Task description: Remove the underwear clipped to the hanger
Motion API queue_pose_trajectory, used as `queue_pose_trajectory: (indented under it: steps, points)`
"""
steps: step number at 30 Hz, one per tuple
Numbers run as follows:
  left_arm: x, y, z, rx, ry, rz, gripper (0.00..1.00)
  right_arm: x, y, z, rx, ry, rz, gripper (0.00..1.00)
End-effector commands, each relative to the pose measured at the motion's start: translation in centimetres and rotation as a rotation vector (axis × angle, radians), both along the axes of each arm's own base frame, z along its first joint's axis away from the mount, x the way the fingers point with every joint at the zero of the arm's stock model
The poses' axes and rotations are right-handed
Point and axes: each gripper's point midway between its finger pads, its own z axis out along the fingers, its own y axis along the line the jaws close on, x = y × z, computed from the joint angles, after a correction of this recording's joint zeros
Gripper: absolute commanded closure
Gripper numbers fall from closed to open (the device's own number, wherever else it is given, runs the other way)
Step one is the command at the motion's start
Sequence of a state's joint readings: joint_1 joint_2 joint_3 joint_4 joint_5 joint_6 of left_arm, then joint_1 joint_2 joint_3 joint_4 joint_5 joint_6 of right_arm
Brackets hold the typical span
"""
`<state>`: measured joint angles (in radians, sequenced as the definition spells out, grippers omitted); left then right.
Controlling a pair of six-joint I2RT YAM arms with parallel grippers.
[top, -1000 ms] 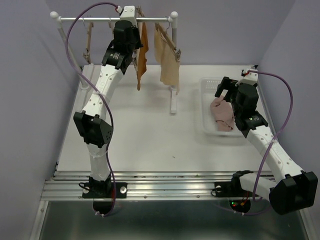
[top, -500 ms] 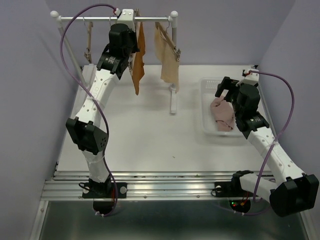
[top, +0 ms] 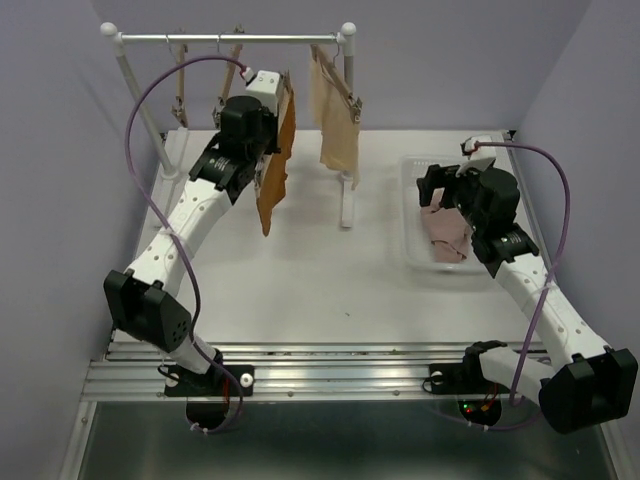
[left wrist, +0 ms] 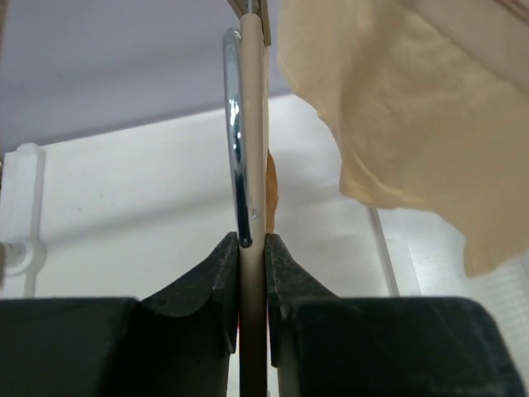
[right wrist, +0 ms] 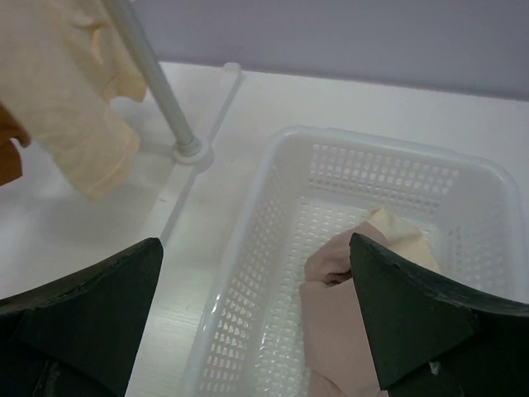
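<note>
Top external shows white table (top: 300,280), lilac walls (top: 50,200), pinkish underwear (top: 448,235) in basket (top: 412,215)

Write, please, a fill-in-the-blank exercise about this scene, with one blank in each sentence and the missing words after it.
1. The left gripper is ___ on the pale wooden hanger of the rust-brown cloth underwear.
2. The right gripper hovers ___ above the white perforated plastic basket.
3. That basket holds ___ garment, the pinkish-beige cloth underwear.
Missing words: shut; open; one.
</note>
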<state>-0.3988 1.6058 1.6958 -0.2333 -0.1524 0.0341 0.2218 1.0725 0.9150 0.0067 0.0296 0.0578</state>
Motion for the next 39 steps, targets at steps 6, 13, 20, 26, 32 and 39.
queue_pose_trajectory:
  steps: [6, 13, 20, 26, 32, 39]
  points:
    - [-10.2, -1.7, -2.8, -0.049, -0.015, -0.142, 1.0, -4.7, 8.9, -0.2, -0.233, -0.057, 0.747, 0.0]
    - [-19.9, -6.2, -6.9, -0.104, 0.106, -0.441, 1.0, -7.4, 10.8, -1.5, -0.405, -0.038, 1.126, 0.0]
    - [-25.8, -9.0, -8.2, -0.011, 0.099, -0.724, 1.0, -9.1, 11.1, -1.0, -0.513, -0.053, 1.338, 0.0]
    - [-26.9, -9.9, -8.0, 0.04, 0.071, -0.82, 1.0, -10.1, 10.7, -0.5, -0.567, -0.035, 1.394, 0.0]
    - [-26.9, -10.8, -7.3, 0.103, 0.048, -0.853, 1.0, -11.1, 11.6, 0.3, -0.551, -0.029, 1.445, 0.0]
    - [-27.3, -11.3, -7.0, 0.156, 0.044, -0.882, 1.0, -10.3, 12.9, 0.7, -0.518, -0.019, 1.443, 0.0]
